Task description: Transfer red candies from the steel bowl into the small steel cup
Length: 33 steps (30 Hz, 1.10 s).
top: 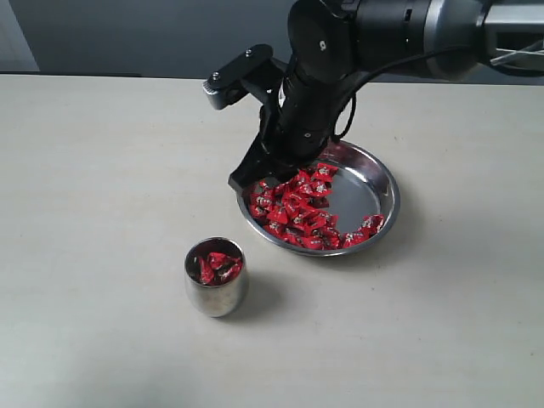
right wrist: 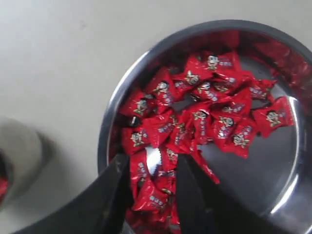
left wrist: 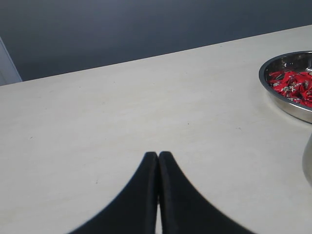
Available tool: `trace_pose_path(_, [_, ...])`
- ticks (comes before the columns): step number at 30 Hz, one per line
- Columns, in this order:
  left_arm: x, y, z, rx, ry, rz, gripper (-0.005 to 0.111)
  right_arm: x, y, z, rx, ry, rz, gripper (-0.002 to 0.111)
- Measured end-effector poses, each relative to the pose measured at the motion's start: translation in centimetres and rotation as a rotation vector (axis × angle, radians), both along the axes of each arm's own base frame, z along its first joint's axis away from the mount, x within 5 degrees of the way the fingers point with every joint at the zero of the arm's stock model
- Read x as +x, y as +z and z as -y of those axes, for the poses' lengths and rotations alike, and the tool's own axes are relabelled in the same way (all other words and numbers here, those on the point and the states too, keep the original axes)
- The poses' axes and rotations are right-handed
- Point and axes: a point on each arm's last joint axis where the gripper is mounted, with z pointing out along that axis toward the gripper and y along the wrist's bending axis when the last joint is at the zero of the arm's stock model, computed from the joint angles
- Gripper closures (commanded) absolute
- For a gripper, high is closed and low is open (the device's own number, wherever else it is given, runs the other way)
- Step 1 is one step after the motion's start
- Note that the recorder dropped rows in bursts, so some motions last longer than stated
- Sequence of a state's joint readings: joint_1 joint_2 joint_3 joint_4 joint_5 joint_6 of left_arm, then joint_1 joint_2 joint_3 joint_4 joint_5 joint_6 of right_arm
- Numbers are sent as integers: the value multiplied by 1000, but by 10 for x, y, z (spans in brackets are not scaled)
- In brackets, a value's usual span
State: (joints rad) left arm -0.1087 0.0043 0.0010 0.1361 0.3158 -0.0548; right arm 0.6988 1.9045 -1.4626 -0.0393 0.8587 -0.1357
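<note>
Keeping the right gripper point(top: 255, 180) above the steel bowl point(top: 387, 208), at the side facing the small steel cup point(top: 216, 296). Holding its jaws apart over the edge of the heap of red candies point(top: 297, 212), without visibly clamping any. Crowding the heap toward the cup-side half of the bowl, leaving the far half bare and shining. Resting the bowl on the pale table point(top: 102, 212), with the cup standing upright near it but apart, carrying several red candies inside.

Showing, in the right wrist view, what the exterior view is hiding behind the arm: the gap at the right gripper point(right wrist: 152, 163), red candies point(right wrist: 209, 117) lying beneath that gap and spreading across the steel bowl point(right wrist: 273, 165), their white and dark markings readable. Giving the small steel cup point(right wrist: 19, 151) there only as a blur at the frame's edge.

Showing, in the left wrist view alone, the left gripper point(left wrist: 158, 155) pressed together tip to tip, gripping nothing, hanging over bare table well apart from the steel bowl point(left wrist: 287, 107). Catching only part of that bowl and its red candies point(left wrist: 295, 85).
</note>
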Motion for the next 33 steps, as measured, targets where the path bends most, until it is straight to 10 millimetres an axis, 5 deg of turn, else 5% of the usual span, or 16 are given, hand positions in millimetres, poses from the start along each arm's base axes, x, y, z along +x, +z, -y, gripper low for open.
trace_pose_path(6, [0,0,0,0,0,0,106,9,0,11,-5,-67,9,76])
trace_pose_path(16, [0,0,0,0,0,0,106,46,-12,62,85,-295,-87,76])
trace_pose_path(25, [0,0,0,0,0,0,106,51,-61,57,38,-269,-220,76])
trace_pose_path(33, [0,0,0,0,0,0,106,52,-68,56,34,-258,-228,71])
